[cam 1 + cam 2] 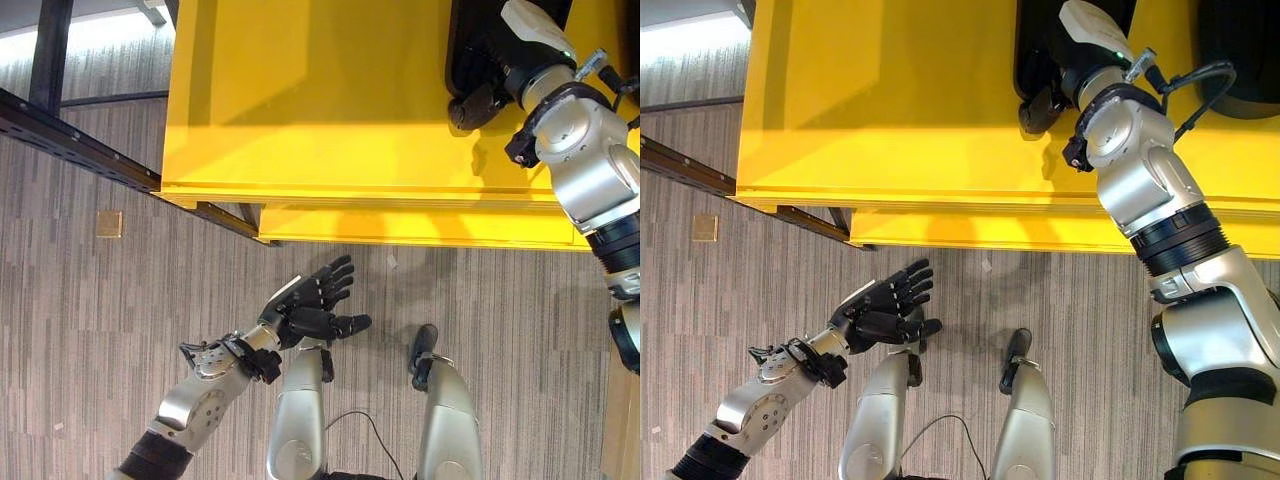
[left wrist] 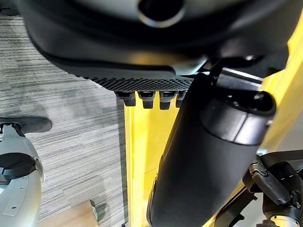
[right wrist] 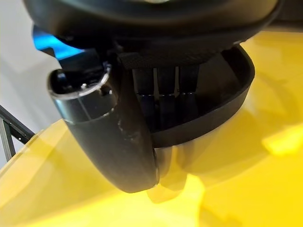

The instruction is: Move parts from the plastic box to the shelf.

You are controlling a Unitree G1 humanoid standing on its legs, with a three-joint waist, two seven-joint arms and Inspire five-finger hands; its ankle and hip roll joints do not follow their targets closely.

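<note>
The right hand [image 1: 1045, 95] reaches out over the glossy yellow counter [image 1: 300, 100], a smooth flat slab with a stepped front lip. Its dark fingers [image 3: 165, 90] hang over the rounded rim of a black, matte plastic tray-like part [image 3: 227, 94] lying flat on the counter, and its thick cylindrical thumb [image 3: 113, 142] rests with its tip against the yellow surface just outside that rim. The fingers dip inside the wall while the thumb stands outside it, so the hand straddles the rim, but how firmly it closes on it cannot be told from here. A second dark rounded part [image 1: 1240, 50] lies on the counter on the far side of the right arm, near the view's edge.

The left hand [image 1: 315, 305] floats well away from the counter, high above the grey carpeted floor [image 1: 100, 330] with its fine streaked weave. Its fingers are straight and slightly spread, thumb standing apart beneath them, holding nothing.

Beside the left hand's far side, a dark metal frame rail [image 1: 70, 140] runs diagonally under the counter's edge, and a small square brass-coloured floor plate [image 1: 109, 223] sits flush in the carpet beyond it.
</note>
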